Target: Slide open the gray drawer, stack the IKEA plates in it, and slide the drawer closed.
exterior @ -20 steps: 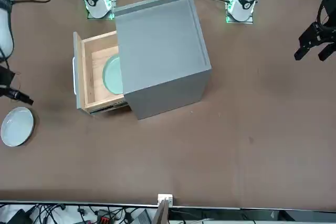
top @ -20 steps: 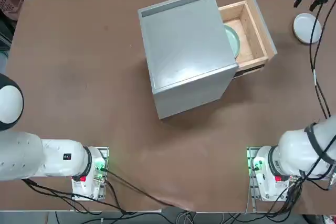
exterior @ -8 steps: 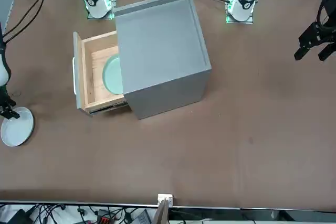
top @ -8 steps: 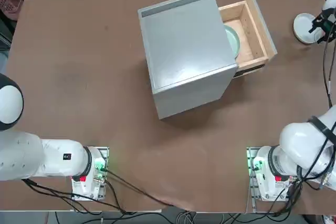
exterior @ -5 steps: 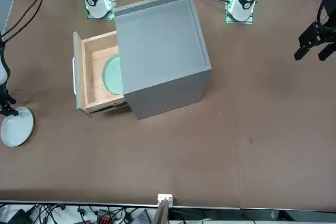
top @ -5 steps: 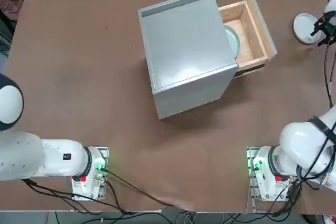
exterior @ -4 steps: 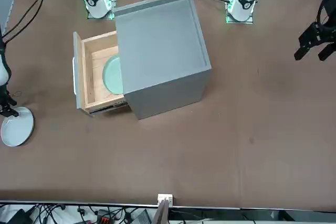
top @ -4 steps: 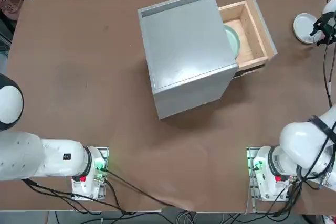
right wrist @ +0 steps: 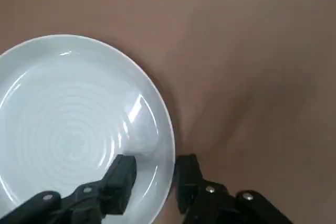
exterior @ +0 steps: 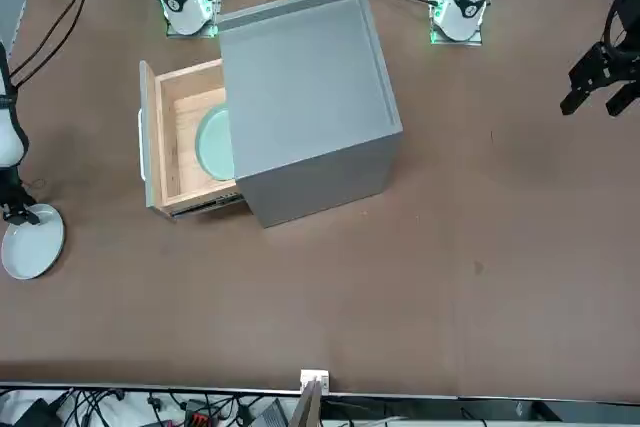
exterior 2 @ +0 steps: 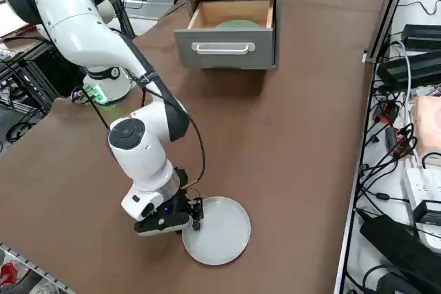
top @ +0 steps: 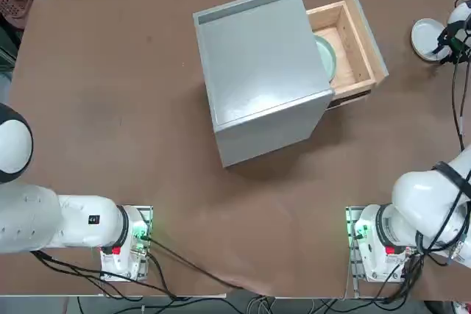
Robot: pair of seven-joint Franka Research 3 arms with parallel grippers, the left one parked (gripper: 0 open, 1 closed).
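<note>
Low, pincer (right wrist: 153,174) astride glossy round white plate (right wrist: 68,124) rim

Glossy white plate (right wrist: 68,124), unpainted wood drawer (top: 352,42), matte gray cabinet (top: 257,71)

A robotics lab: cables (exterior 2: 386,129) and power strips (exterior 2: 420,36) edge the table (top: 110,71).

gray drawer (top: 352,38) open with green plate (top: 326,57) inside, gripper (top: 447,40) at white plate (top: 429,38)
</note>
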